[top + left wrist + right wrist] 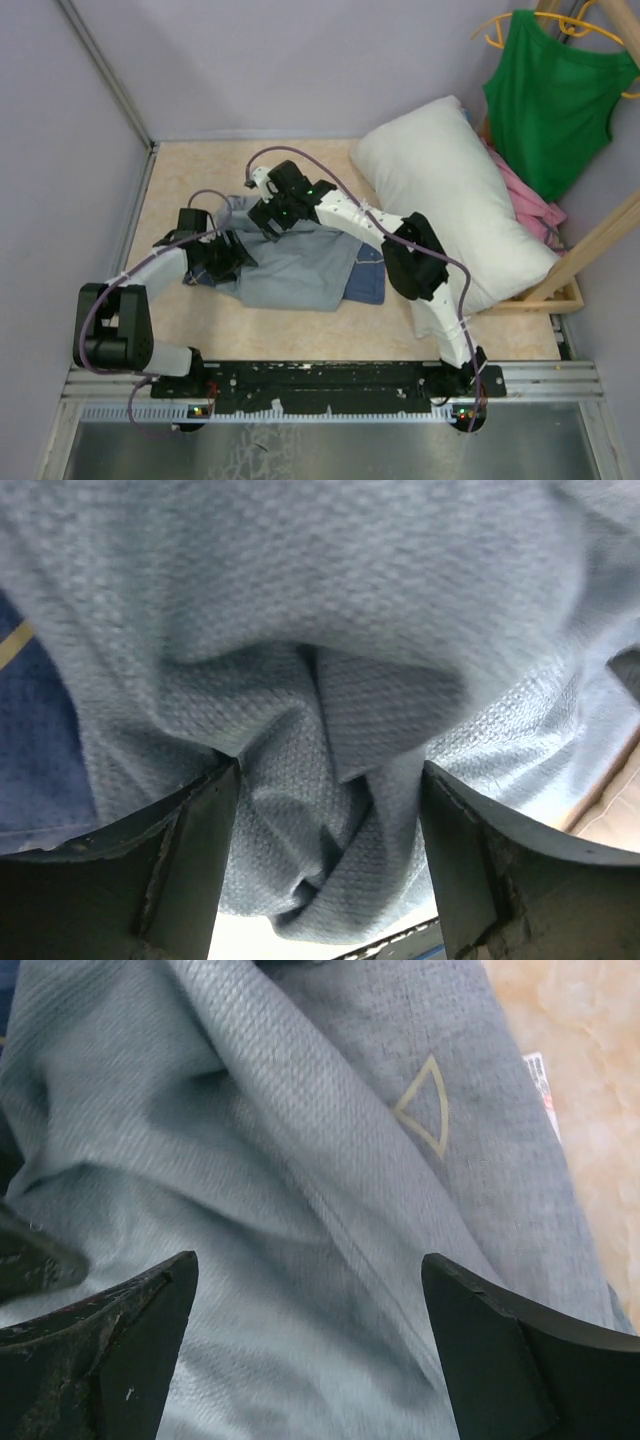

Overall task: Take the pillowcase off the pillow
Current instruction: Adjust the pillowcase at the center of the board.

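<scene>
The pillowcase [295, 265] lies crumpled on the table, pale grey-blue side up, with a darker blue edge [367, 285] at its right. It is apart from the pillow [450, 190], a plump white cushion leaning at the right. My left gripper [232, 255] sits at the cloth's left end. In the left wrist view it [330, 780] stands open, a loose fold of pillowcase [330, 610] bulging between its fingers. My right gripper [268, 215] hovers over the cloth's far edge. It [310, 1270] is open, with rumpled pillowcase [280, 1160] below and nothing held.
A green tank top [550, 95] hangs at the back right above a pink garment [535, 205]. A wooden rack [590, 250] stands behind the pillow. Grey walls close in the left and back. Beige tabletop [590, 1110] shows beside the cloth.
</scene>
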